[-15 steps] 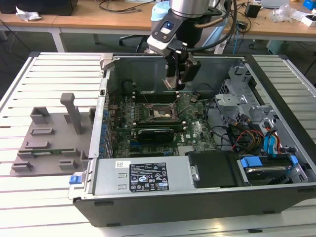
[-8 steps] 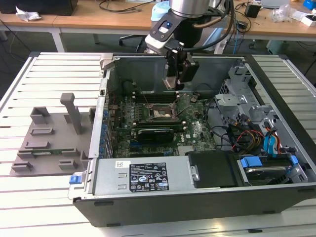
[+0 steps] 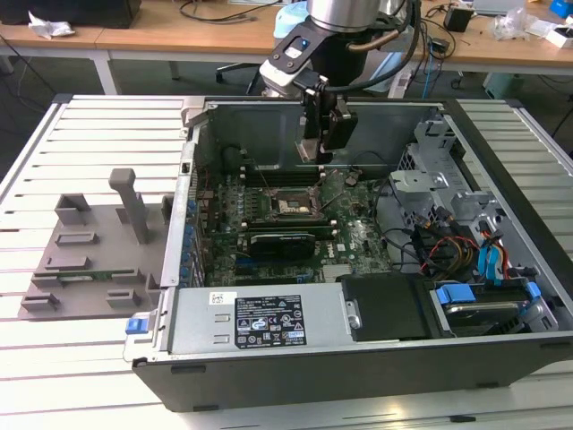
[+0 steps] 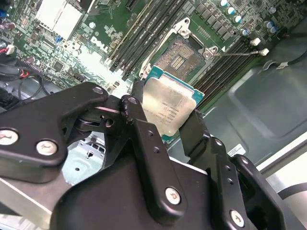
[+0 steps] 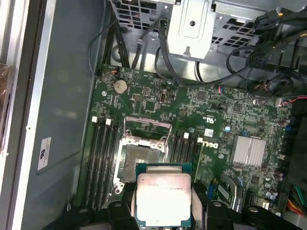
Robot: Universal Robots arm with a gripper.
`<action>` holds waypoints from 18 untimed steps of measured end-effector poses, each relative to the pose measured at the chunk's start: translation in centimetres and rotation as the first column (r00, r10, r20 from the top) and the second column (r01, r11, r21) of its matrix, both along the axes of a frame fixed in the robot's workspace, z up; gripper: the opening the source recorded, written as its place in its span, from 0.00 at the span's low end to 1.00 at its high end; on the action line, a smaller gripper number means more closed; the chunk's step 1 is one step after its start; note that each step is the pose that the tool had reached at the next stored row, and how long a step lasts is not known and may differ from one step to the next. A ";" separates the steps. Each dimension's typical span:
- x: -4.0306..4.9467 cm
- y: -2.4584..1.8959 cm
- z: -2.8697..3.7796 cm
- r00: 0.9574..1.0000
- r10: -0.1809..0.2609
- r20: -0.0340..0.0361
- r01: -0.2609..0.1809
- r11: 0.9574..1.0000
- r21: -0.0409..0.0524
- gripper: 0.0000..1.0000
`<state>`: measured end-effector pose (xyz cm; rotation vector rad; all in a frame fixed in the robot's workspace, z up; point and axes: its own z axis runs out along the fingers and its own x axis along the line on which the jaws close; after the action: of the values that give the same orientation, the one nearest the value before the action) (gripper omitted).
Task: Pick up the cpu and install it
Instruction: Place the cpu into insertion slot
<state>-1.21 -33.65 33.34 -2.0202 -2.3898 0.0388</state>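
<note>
My claw [image 4: 165, 103] is clamped on the cpu [image 4: 170, 109], with fingers [image 4: 144, 129] on two opposite edges and the metal lid facing the wrist cameras. The chip hangs above the board [image 5: 158, 96], not seated. The socket [image 5: 138, 160] is bare and just beside the chip in both wrist views, with its bracket [image 5: 146, 128] standing open.

Risks, my read:
- I'm gripping thin edges only. A slip or twist would tilt the chip or drop it onto the socket contacts, and bent contacts mean a dead board.
- The chip looks roughly square to the socket in the first wrist view, but I can't tell whether the corner mark or notches match. If they don't, a corner lands first.
- The open bracket stands at the socket's rim, where a finger or chip edge could catch it.
- RAM slots [image 5: 101, 158] flank the socket on both sides, and my fingers sit outside the chip's edges. It's tight there.

Room in the exterior view, clock read from the socket:
- Claw at about 1, above the board.
- Case wall [image 3: 269, 121] at 12, near.
- Card [image 3: 282, 242] at 6, just beside.
- Cables [image 3: 430, 242] and drive cage [image 3: 421, 170] at 3, well apart.
- Straight up looks free.
</note>
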 end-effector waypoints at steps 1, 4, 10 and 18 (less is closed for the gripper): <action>0.00 0.00 0.00 1.000 -0.006 0.000 0.006 1.000 0.000 0.55; 0.00 0.00 -0.01 1.000 -0.026 0.000 0.026 1.000 0.000 0.55; 0.00 0.00 -0.03 0.996 -0.090 0.000 0.090 0.996 0.000 0.55; -0.27 0.16 -0.88 0.996 -0.094 0.002 0.094 0.995 -0.022 0.55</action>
<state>-1.48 -33.49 32.45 -2.1395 -2.3020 0.0633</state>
